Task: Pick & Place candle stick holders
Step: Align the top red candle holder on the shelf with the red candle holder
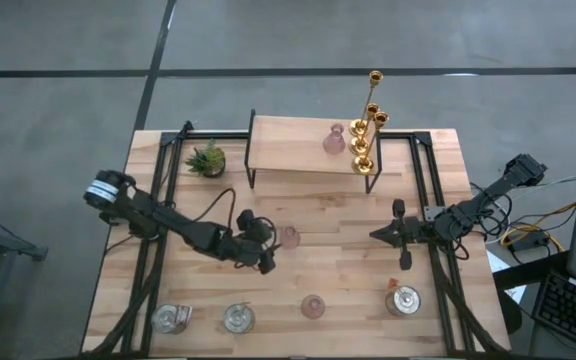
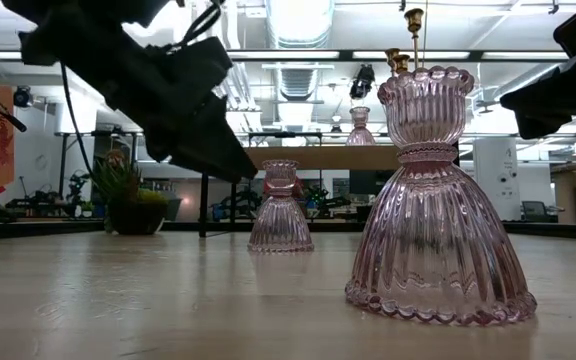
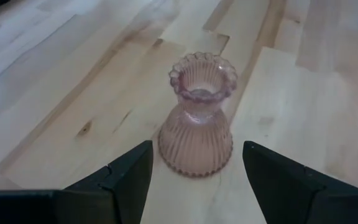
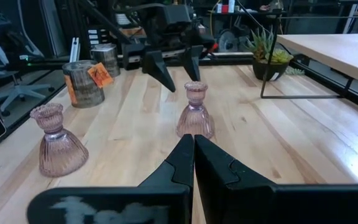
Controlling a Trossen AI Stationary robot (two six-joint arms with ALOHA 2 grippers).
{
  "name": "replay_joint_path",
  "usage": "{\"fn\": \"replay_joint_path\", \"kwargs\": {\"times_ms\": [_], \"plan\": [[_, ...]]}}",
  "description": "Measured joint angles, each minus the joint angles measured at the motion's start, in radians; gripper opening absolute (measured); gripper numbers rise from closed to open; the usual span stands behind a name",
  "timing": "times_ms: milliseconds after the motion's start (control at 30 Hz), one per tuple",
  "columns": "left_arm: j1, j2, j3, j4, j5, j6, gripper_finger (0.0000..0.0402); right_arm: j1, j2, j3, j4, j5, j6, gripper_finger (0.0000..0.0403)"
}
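Observation:
A translucent pink glass holder (image 1: 289, 237) stands on its base mid-table. My left gripper (image 1: 272, 246) is open, its fingers on either side of this holder (image 3: 196, 118) and apart from it. My right gripper (image 1: 376, 233) is shut and empty to the holder's right, pointing at it (image 4: 194, 112). A second pink holder (image 1: 313, 306) stands near the front edge. A third pink holder (image 1: 334, 140) and three gold holders (image 1: 364, 150) stand on the wooden shelf (image 1: 288, 150). Three silvery cups (image 1: 171, 318) (image 1: 238, 318) (image 1: 405, 300) stand along the front edge.
A small spiky green potted plant (image 1: 206, 158) stands at the far left beside the shelf. The shelf's dark legs (image 1: 252, 165) stand on the table's far half. Bare wood lies between the two grippers and the front row.

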Motion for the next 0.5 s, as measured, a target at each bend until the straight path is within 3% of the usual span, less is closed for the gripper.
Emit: {"fn": "replay_joint_path", "kwargs": {"times_ms": [500], "plan": [[0.043,0.106,0.003,0.155,0.002,-0.001,0.0252,0.0,0.001,0.0,-0.004,0.002,0.0,0.0008]]}}
